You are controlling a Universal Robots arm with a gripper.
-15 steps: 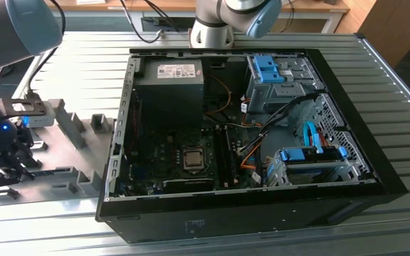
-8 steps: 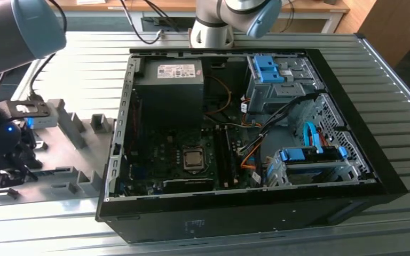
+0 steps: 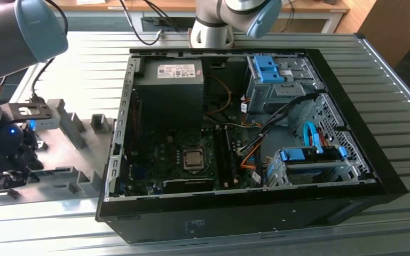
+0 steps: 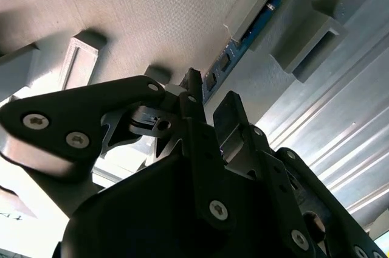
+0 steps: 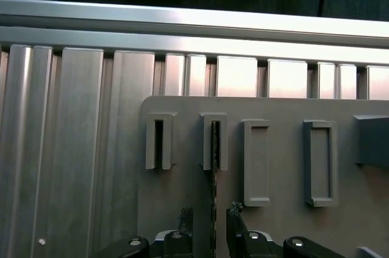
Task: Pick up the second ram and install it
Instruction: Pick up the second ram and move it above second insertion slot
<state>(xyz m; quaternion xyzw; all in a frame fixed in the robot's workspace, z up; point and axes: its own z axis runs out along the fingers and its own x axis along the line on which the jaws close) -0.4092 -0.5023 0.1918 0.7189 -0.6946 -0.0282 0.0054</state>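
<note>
The second ram (image 5: pixel 214 148) stands on its edge in a slot of the grey fixture plate (image 5: pixel 279 221), seen edge-on as a thin dark strip. In the second wrist view its blue-green board (image 4: pixel 255 27) runs out of a grey holder block. My gripper (image 5: pixel 211 221) is open and straddles the ram, one black finger (image 5: pixel 186 218) on each side with a small gap to the board. In the exterior view the gripper (image 3: pixel 6 178) hangs low over the fixture at the exterior view's left.
An open computer case (image 3: pixel 347 133) lies on the ribbed metal table (image 3: pixel 84 58), its motherboard memory slots (image 3: pixel 223 154) beside the processor. Grey fixture blocks (image 3: pixel 70 125) stand between the gripper and the case. Other fixture slots (image 5: pixel 319 160) flank the ram.
</note>
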